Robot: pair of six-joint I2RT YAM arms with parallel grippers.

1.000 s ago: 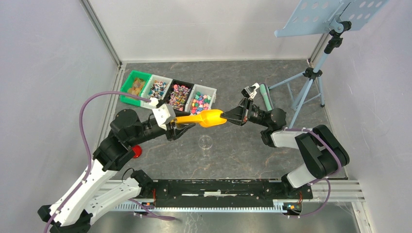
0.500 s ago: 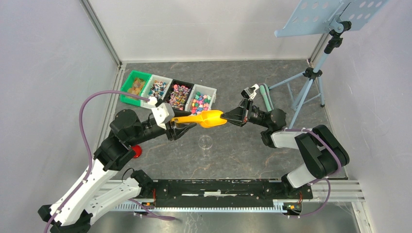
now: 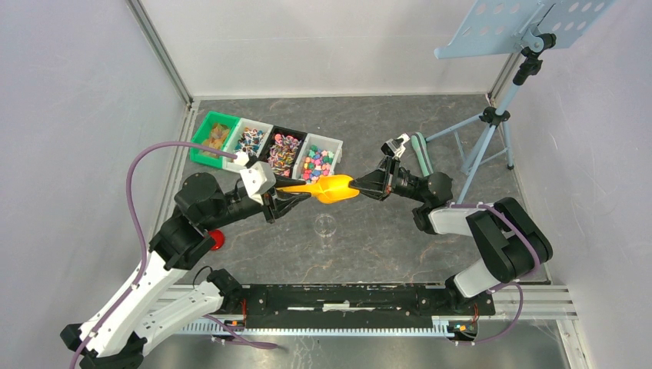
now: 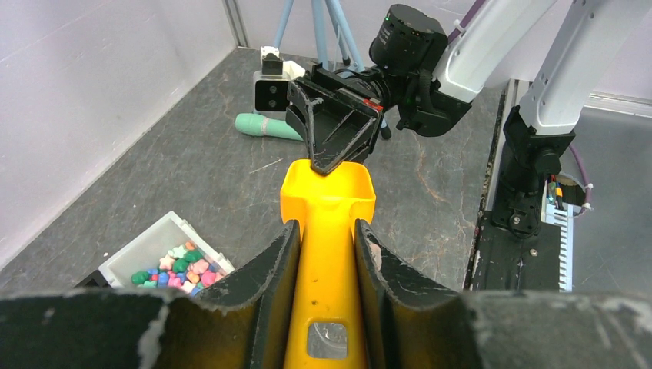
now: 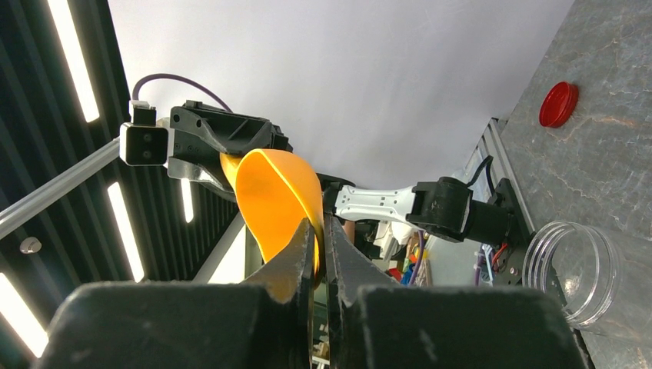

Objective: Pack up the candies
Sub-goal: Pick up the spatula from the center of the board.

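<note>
Grey table (image 3: 384, 254), scoop (image 3: 327, 187) shared.
Tiny pink, green, blue candies (image 3: 316, 163) lay in a bin (image 3: 336, 143); left gripper (image 4: 326, 227) and right gripper (image 5: 319, 231) both clamped the scoop.

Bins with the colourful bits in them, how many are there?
4, in one row at the far left, left to right: green bin, white bin, black bin, second white bin. No others visible.

Candies (image 3: 318, 163): many tiny multicoloured pieces in pink, green, yellow, blue and red, some wrapped. They are heaped loose in a row of four open bins (image 3: 201, 129), set at the far left of the desk (image 3: 369, 246).
</note>
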